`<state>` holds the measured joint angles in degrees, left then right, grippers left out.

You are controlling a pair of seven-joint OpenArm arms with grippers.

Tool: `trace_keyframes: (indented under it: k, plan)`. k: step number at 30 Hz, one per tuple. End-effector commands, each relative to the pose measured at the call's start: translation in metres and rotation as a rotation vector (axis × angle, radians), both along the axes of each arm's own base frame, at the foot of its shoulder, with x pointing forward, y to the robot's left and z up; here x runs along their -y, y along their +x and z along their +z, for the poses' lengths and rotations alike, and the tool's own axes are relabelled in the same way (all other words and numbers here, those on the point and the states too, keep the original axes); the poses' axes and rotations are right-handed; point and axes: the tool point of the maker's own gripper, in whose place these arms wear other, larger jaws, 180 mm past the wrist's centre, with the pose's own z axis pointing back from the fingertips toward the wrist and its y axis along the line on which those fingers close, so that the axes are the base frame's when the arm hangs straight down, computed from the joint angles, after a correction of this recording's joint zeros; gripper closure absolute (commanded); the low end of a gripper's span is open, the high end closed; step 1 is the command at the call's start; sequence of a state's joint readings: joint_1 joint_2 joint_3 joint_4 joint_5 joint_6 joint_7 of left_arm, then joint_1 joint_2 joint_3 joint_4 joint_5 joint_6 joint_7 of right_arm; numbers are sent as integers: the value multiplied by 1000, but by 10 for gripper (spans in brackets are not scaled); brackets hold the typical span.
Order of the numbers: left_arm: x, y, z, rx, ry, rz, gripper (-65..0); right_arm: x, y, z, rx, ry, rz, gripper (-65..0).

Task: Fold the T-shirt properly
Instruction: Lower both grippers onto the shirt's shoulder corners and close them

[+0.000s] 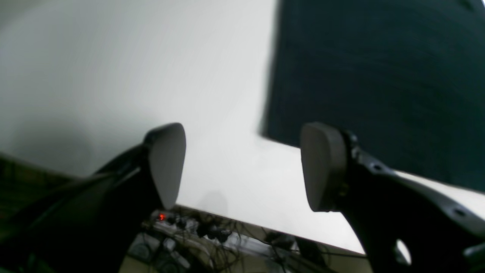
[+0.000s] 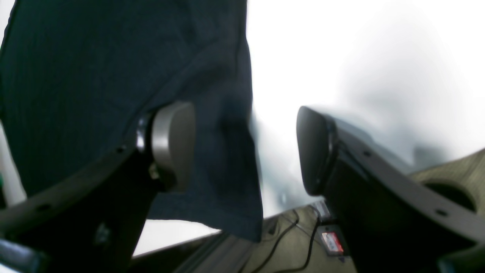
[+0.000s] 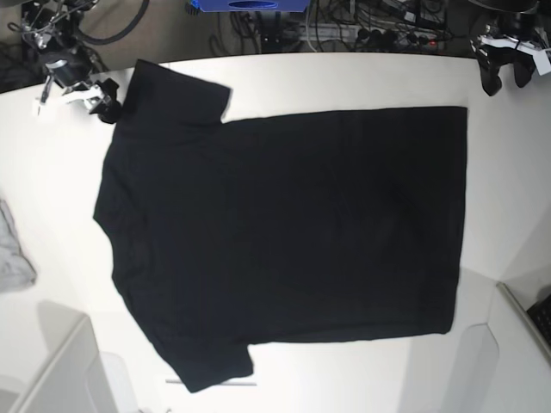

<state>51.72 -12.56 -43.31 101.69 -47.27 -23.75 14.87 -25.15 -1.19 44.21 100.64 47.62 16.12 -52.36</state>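
- The T-shirt (image 3: 284, 241) is plain black all over on the side facing up, with no print showing.
- The table (image 3: 284, 82) under the T-shirt is white.
- A small light-grey cloth (image 3: 13, 254) lies left of the T-shirt.
- Beyond the table's far edge, something blue (image 3: 250, 5) sits among black cables.

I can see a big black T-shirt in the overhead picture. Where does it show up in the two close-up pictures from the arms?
Base view: the T-shirt lies spread flat across the middle of the white table.
Left wrist view: the T-shirt fills the upper right, one corner showing.
Right wrist view: the T-shirt fills the upper left, a sleeve hanging over the table's edge.
Shared landmark: the white table, bare beside the shirt in every view.
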Motion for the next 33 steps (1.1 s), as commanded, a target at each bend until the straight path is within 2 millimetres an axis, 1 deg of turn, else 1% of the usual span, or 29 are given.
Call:
trace_keyframes:
  k: [1,5,7,8,11,13,18,21,22,26,28,30,33]
  plan:
    - [-7,2,11,22,6,-14,-457,8,7,8,37,-17,9,-398]
    - [-25,-4,8,-35,23,-18,-456,-1,4,-8,1,18,24,-398]
    - [-32,-7,8,-63,53,-12,-456,-3,1,-13,-13,30,27,-398]
    - [-33,-8,6,-76,68,-22,-456,-5,2,-13,-7,28,43,-398]
    - [-28,-9,1,-103,99,-58,-456,-19,4,-12,13,28,123,-396]
    - [-25,-8,0,-108,101,-74,-456,-23,4,-14,10,35,134,-396]
    - [-26,-3,-1,-95,98,-68,-456,-26,-6,-28,-28,68,128,-396]
    - [-25,-1,-1,-90,97,-70,-456,-38,-6,-34,-38,92,152,-396]
    - [-24,2,0,-80,97,-71,-456,-41,-5,-35,-39,95,163,-396]
    - [-15,9,-5,-80,79,-100,-456,-51,-3,-36,-40,106,188,-396]
    - [-10,12,-8,-78,68,-111,-456,-50,-3,-36,-38,107,187,-395]
    - [-7,14,-10,-78,60,-115,-456,-49,-3,-36,-41,102,186,-369]
    - [1,18,-14,-77,41,-133,-456,-46,-6,-41,-72,63,201,-299]
